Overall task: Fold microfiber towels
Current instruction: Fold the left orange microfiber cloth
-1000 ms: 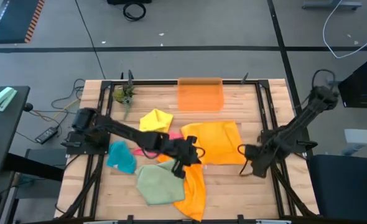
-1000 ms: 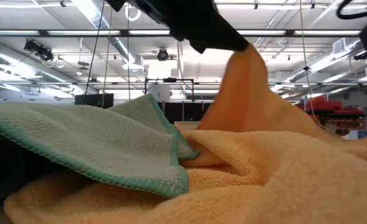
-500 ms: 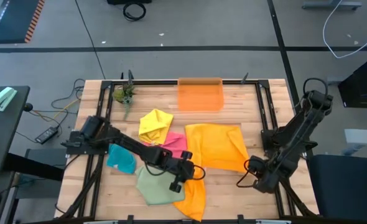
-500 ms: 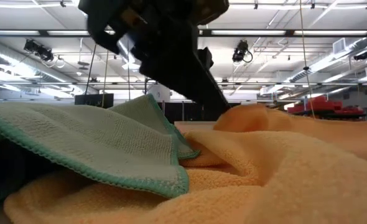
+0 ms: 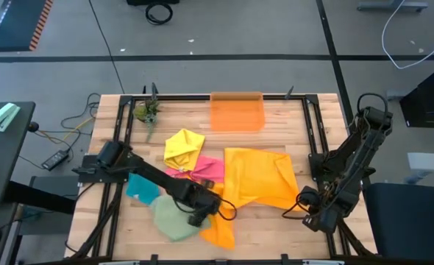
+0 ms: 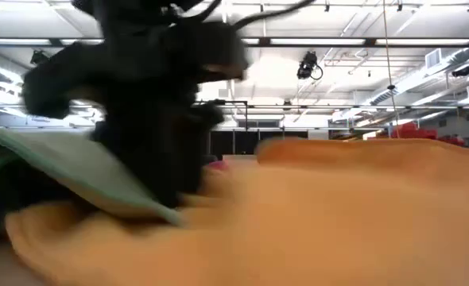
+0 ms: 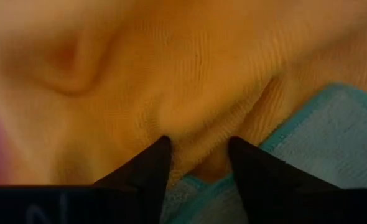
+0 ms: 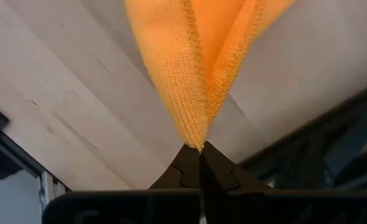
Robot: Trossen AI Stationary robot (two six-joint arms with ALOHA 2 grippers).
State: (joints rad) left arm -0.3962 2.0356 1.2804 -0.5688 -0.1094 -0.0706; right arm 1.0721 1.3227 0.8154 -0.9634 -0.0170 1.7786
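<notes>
Orange towel [image 8: 196,68] pinched in right hand [image 8: 200,155]

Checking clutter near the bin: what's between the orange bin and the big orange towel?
Nothing: in the high view, bare wooden table separates the orange bin from the orange towel.
</notes>
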